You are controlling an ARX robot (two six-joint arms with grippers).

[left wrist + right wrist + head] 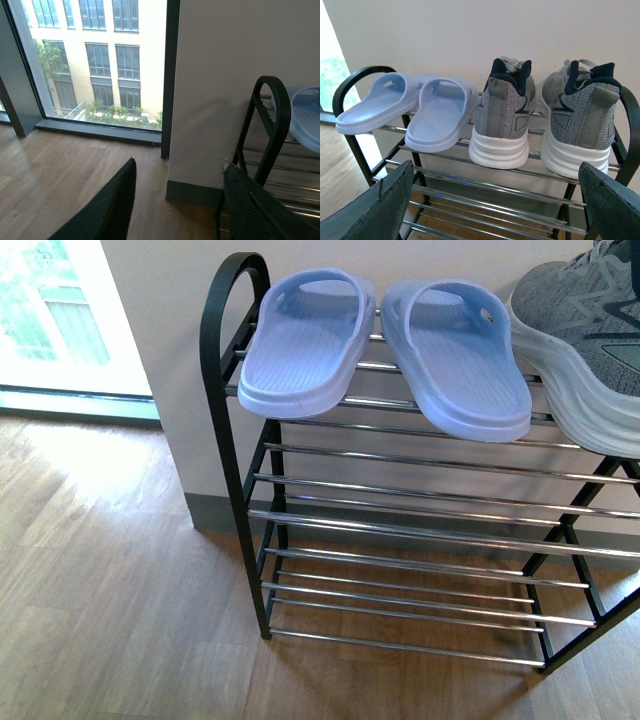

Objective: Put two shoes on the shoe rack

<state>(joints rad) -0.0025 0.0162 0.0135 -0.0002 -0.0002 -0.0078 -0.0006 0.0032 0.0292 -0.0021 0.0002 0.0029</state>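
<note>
1. Front view: no hand showed. Two slides (305,345) (460,355) lay side by side on the top shelf of the rack (222,350), heels hanging past the front bar, and a sneaker (585,340) sat touching the right one. The lower shelves were bare. The footwear looked set toes to the wall so that the soles spanned several bars.

2. Left wrist view: the left hand (180,200) was open and empty, fingers spread. The rack's arched end (270,125) stood just beyond its far finger, a slide (306,122) past that.

3. Right wrist view: the right hand (495,205) was also open and empty, backed off in front of the rack (355,85). Ahead of it sat both slides (375,102) (442,112) and both sneakers (502,120) (580,127), heels toward it. I judged the task finished.
</note>
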